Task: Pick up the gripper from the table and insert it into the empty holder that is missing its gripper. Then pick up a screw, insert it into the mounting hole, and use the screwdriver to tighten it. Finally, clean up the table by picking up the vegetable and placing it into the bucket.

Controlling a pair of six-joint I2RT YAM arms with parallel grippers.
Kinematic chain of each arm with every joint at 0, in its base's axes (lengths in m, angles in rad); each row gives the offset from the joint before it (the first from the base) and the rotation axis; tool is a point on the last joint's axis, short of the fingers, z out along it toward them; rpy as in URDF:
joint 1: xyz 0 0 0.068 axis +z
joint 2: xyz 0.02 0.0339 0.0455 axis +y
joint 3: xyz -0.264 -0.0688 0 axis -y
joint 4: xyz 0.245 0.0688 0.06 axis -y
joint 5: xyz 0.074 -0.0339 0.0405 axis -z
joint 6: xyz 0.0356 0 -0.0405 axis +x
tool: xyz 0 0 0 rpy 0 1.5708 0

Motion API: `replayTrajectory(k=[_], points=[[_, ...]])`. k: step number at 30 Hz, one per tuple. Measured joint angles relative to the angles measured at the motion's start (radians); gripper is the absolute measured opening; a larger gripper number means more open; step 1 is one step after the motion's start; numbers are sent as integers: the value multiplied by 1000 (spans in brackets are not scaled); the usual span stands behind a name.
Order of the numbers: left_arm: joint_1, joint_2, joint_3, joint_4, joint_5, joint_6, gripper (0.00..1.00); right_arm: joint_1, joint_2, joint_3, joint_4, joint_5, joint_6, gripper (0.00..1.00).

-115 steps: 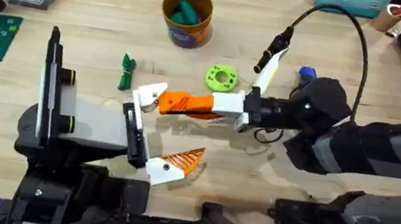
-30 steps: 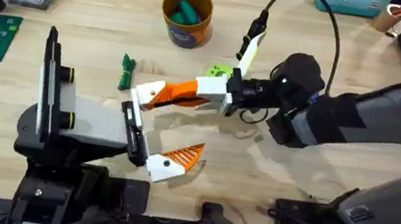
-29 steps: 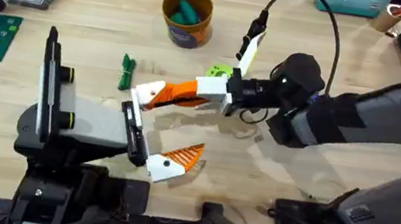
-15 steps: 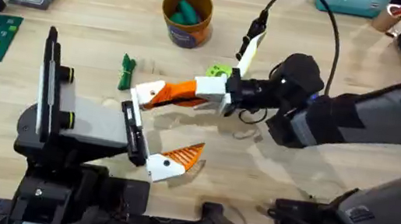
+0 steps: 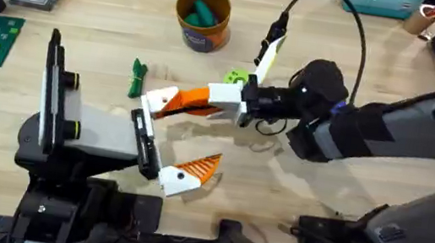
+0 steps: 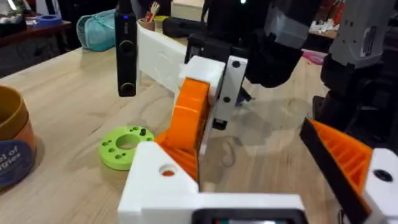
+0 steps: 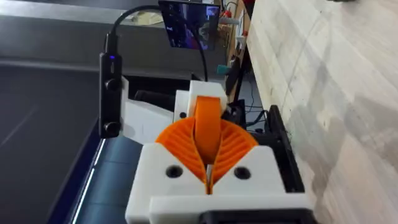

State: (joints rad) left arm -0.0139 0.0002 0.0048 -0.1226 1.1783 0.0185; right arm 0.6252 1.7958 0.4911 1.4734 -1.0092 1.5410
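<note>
While the right arm stretches level across the middle of the wooden worktop (image 5: 362,65), its right end effector (image 5: 191,102) is clamped on the small orange wedge-shaped plastic gripper (image 5: 189,98), pressing it against the white wedge-shaped plastic holder (image 5: 161,98) on the left arm's black rail. The left end effector (image 5: 168,140) lies wide open near the front edge, gripping nothing. A slender dark-green toy vegetable (image 5: 137,78) lies beyond it, and the yellow-orange bucket (image 5: 202,18) stands near the far edge.
</note>
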Motion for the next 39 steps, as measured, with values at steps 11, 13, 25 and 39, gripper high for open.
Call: replayTrajectory(k=[11,13,25,39], points=[[0,0,0,1,-2,1,990,3,-11,-9,-5,23,-3,10],[0,0,0,0,3,1,990,5,-24,-26,-5,38,-4,10],[0,0,0,-1,8,1,990,14,-47,-55,-5,78,-4,10],[-2,0,0,-1,7,3,990,20,-69,-77,-8,117,-23,10]])
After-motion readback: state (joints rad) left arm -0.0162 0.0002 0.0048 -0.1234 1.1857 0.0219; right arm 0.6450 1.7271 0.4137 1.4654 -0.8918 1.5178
